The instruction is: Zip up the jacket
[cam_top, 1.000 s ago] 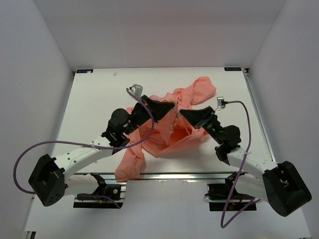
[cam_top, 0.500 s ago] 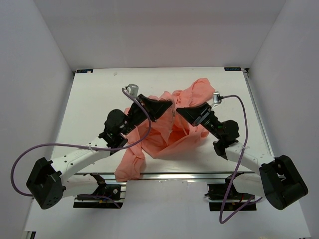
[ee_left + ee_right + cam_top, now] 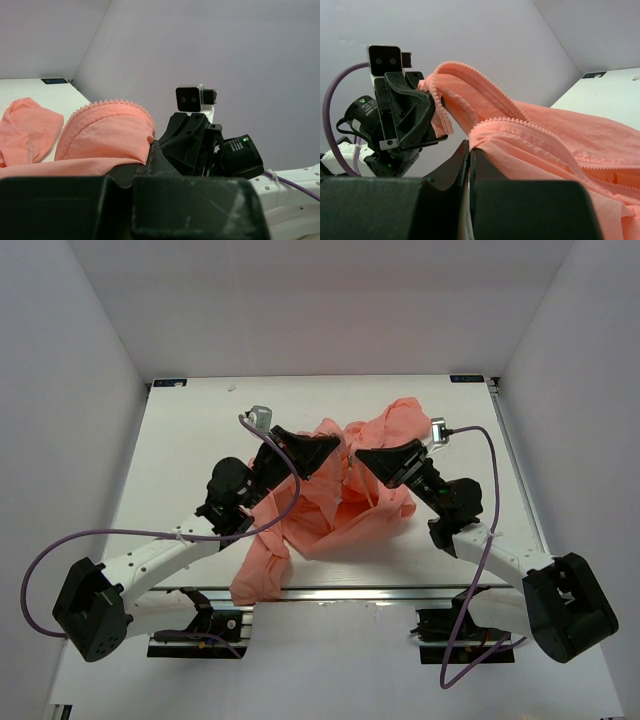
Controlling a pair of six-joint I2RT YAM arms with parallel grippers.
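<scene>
You have both claws closed tight on the jacket [image 3: 335,515], one on each zipper edge. Your left claw [image 3: 338,447] pinches a fold of pink cloth, and in the left wrist view its zipper teeth [image 3: 115,103] arch just above the fingertips. Your right claw [image 3: 360,456] grips the opposite edge with its fingers pressed together, and a second row of teeth runs off from the pinch toward the right. The two claws face each other tip to tip, near but apart, over the middle of the table [image 3: 190,430], with the cloth held up between them. The rest of the jacket lies crumpled on the table below. One part is bunched toward the far right corner, and one sleeve [image 3: 262,570] trails to the near edge, left of centre.
</scene>
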